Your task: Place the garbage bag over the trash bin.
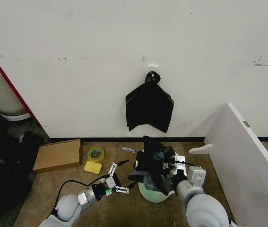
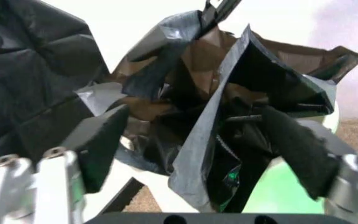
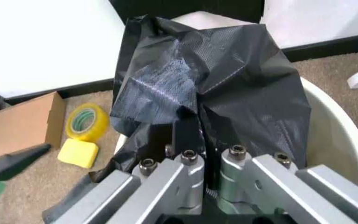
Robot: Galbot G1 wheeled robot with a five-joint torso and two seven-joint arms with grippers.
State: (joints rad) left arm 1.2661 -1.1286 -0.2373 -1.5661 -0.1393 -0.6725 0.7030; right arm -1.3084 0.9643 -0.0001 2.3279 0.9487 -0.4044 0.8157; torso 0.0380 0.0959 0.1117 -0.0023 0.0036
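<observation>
Trash bin: the trash bin [image 1: 153, 195] is standing on the carpeted floor near the wall, and every place below is given relative to it.
Garbage bag: the garbage bag [image 1: 153, 163] is bunching up in a crumpled heap over the bin's mouth, with folds rising above the rim and some plastic hanging down the outside on the robot's left; it is not yet spread around the rim.
Right end effector: the right end effector [image 1: 168, 166] is sitting above the bin's rim on the robot's right side, its fingers [image 3: 185, 135] pressing together on a fold of the bag, probably to keep that edge lifted so the mouth can be opened.
Left end effector: the left end effector [image 1: 118, 177] is hovering just beside the bin on the robot's left, its fingers [image 1: 122, 190] standing apart with nothing between them; the left wrist view is looking straight at the hanging plastic, so it seems to be lining up for the free edge.
Bag relative to end effectors: pinched in the right one, close in front of the left one but apart from it.
Judgement: one side is being held; the opposite edge needs catching before the bag can stretch over the rim.
</observation>
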